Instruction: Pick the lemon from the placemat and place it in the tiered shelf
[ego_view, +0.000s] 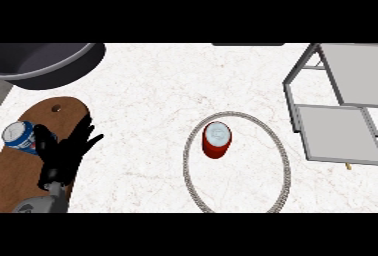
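Only the left robot hand (65, 150) shows, at the bench's (162, 90) left edge, raised with its fingers spread and holding nothing. It stands over a brown wooden board (22, 170), just beside a blue-and-white can (20, 137) resting on that board. Near the middle of the bench lies a round placemat (190, 172) with a rope-like rim, and a red can (217, 140) stands upright inside its upper left part. No lemon can be made out on the placemat. At the bench's right edge sits the grey tiered shelf (336, 132). A dark round pan (52, 65) occupies the far left corner.
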